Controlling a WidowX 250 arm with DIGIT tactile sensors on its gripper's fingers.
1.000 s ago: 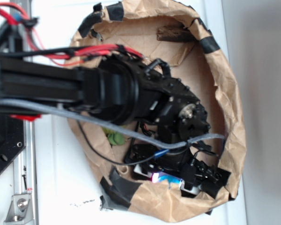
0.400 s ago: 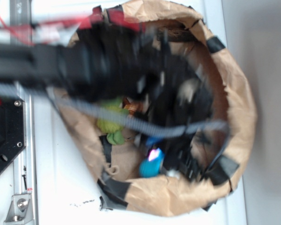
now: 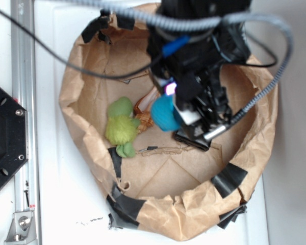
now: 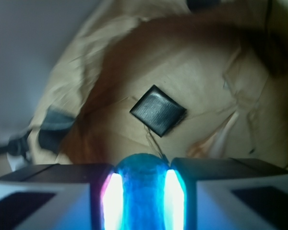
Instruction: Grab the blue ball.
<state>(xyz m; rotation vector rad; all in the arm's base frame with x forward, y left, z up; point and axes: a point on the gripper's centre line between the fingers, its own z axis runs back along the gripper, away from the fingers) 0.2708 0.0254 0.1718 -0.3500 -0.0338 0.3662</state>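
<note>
Now the pincer [image 4: 143, 191] has the blue ball [image 4: 143, 184] squeezed between its two pads — the wrist view shows the teal ball filling the gap, lit bright along both sides where the fingers [image 4: 53, 189] press in. From the exterior view the blue ball [image 3: 164, 113] sits just under the black arm [image 3: 199, 46], over the middle of the crumpled brown paper basket [image 3: 81, 97], which rests on the white counter [image 3: 66, 204]. Whether the ball touches the paper floor or hangs clear of it, I cannot tell. Just to its left lies the fuzzy yellow-green plush toy [image 3: 121, 126], with something orange-brown [image 3: 144, 115] between toy and ball. Black tape patches [image 3: 126, 205] mark the basket's rim at several spots. In the wrist view a dark square patch [image 4: 157, 110] lies flat on the paper beyond the ball — apart from it. A grey braided cable [image 3: 265, 87] loops off the arm over the basket's right side.
</note>
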